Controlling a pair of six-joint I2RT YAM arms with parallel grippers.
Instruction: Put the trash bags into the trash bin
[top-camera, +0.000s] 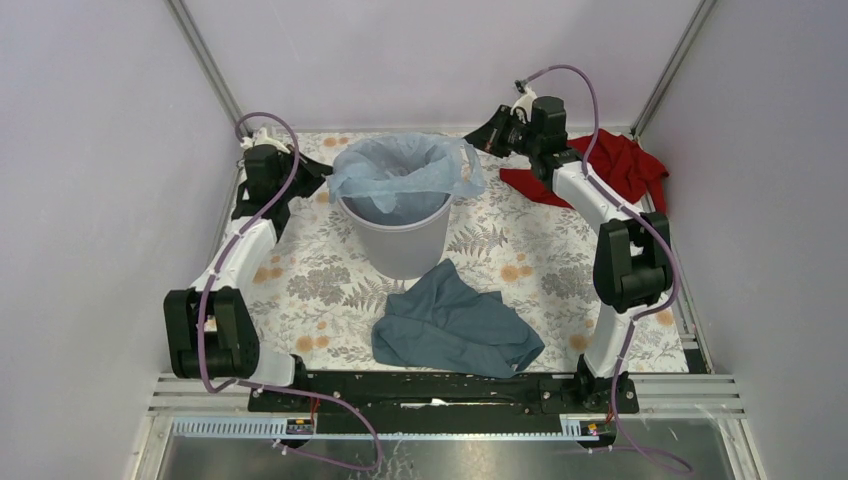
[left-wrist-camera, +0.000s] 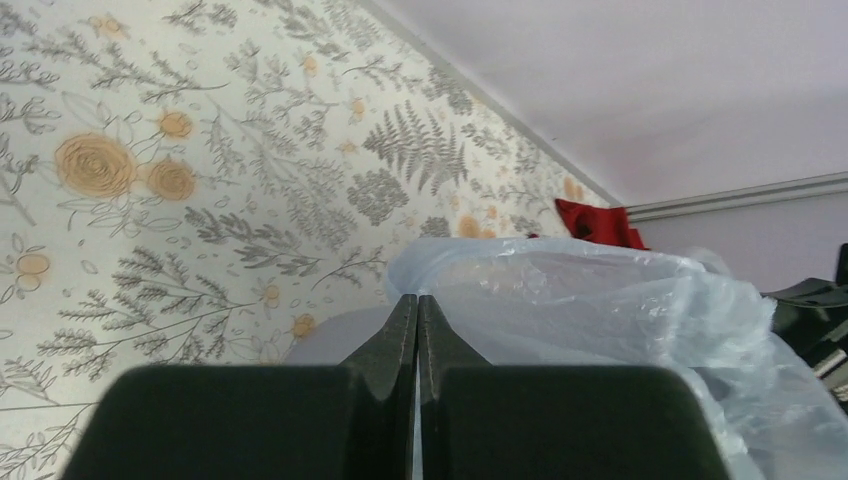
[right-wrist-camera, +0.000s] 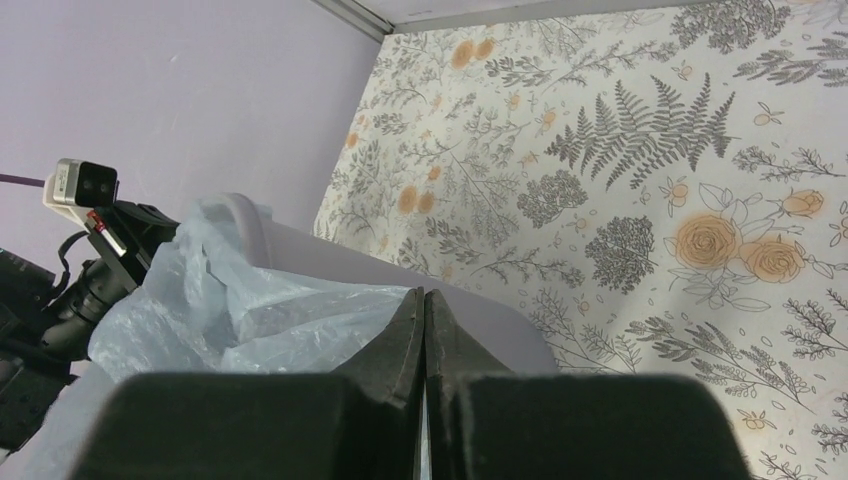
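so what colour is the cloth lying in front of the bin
The cloth is slate blue, clearest in the top external view.

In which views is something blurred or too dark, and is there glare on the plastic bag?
Top external: soft, even light, everything sharp, the trash bag without glare. Left wrist: the left gripper's fingers are dark and slightly soft; the bag shows only a mild sheen. Right wrist: the right gripper's fingers are equally dark, while the floral table cover is sharp.

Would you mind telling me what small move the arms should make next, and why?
Probably open the right hand and pinch the bag's loose right edge to tuck it in. The bag already sits in the bin, but that edge hangs outside the rim, and the hand is shut close by.
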